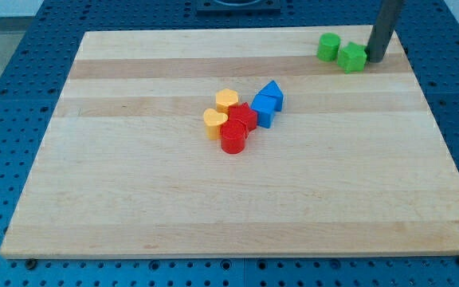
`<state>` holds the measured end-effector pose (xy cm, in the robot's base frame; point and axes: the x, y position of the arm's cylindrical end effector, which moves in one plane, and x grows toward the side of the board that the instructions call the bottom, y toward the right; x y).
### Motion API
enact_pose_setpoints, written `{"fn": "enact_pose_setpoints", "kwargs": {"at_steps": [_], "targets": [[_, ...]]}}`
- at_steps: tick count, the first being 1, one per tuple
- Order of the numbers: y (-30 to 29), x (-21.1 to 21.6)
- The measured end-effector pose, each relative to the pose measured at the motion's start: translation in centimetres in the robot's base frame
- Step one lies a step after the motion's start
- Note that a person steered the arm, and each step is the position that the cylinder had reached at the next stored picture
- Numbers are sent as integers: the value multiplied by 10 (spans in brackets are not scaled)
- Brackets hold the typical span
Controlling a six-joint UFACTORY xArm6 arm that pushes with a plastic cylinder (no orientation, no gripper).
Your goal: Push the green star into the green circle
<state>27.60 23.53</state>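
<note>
The green star (352, 57) lies near the view's top right of the wooden board (134, 207). The green circle (329, 46), a short cylinder, stands just to its upper left, nearly touching it. My tip (375, 59) is at the star's right side, right against it or a hair away. The dark rod rises out of the view's top edge.
A cluster sits at the board's middle: a yellow heart, a yellow hexagon, a red star (244, 116), a red cylinder (233, 138) and two blue blocks (272, 93) (264, 110). The board's right edge runs close to my tip.
</note>
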Motion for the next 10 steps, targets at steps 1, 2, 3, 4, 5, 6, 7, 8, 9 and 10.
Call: {"fn": "enact_pose_setpoints", "kwargs": {"at_steps": [1, 2, 3, 4, 5, 6, 7, 8, 9, 10], "targets": [[0, -17], [0, -34], [0, -42], [49, -15], [57, 41], [17, 62], [-19, 64], [-41, 64], [-51, 48], [-53, 42]]}}
